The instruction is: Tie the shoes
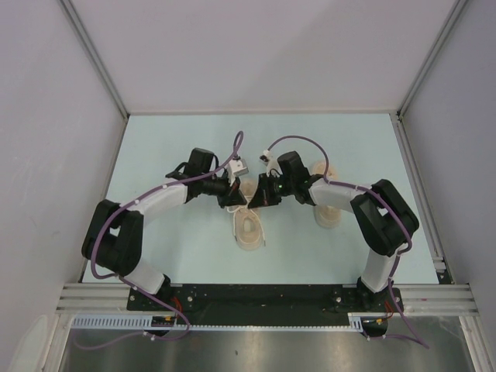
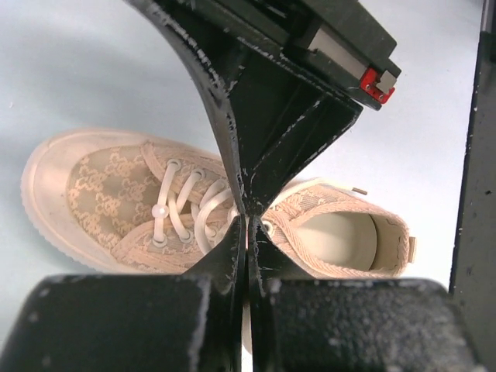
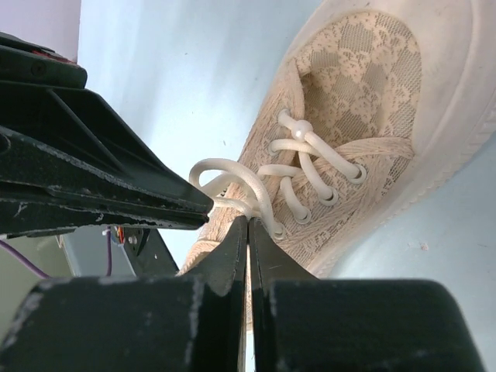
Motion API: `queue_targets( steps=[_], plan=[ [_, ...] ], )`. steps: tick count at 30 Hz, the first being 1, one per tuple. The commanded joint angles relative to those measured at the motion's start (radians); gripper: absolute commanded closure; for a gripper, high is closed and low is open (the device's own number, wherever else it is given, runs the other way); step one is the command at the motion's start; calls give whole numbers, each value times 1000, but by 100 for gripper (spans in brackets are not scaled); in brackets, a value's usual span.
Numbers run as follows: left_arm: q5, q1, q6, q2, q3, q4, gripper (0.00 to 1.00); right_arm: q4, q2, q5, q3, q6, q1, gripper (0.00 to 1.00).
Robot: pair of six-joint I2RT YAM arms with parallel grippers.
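Top external view first: both arms are bent in toward the middle of the pale blue table [image 1: 170, 155], and their tips meet right over one shoe [image 1: 249, 232]. The second shoe [image 1: 329, 215] sits just to the right of it, partly hidden under the right arm.

From the left wrist cam, the left gripper [image 2: 246, 230] has its fingers squeezed together, with only a hairline slit between them. The tips sit right at the laces [image 2: 180, 203], near the top eyelets and just ahead of the shoe's opening. The right gripper [image 3: 248, 225] looks the same in its own cam: fingers pressed together, tips down in the lacing. The two grippers are basically nose to nose there.

One lace stands up in a loose loop [image 3: 226, 169] right beside both tips. Honestly can't tell if either gripper actually has a strand pinched, because the fingertips cover that spot. The shoe lies flat on its sole and is beige lace-patterned fabric with a pale rubber toe.
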Motion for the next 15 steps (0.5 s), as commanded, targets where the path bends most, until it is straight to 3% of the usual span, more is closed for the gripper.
queue_targets(
  steps=[1,12,15],
  plan=[
    [38,19,-55,-43,-14,35,100,25,7,66,3,28,-6,100],
    [99,41,-162,-32,-43,66,100,52,21,75,3,52,32,100],
    [91,54,-182,-31,-37,66,94,39,12,71,3,40,26,100]
  ],
)
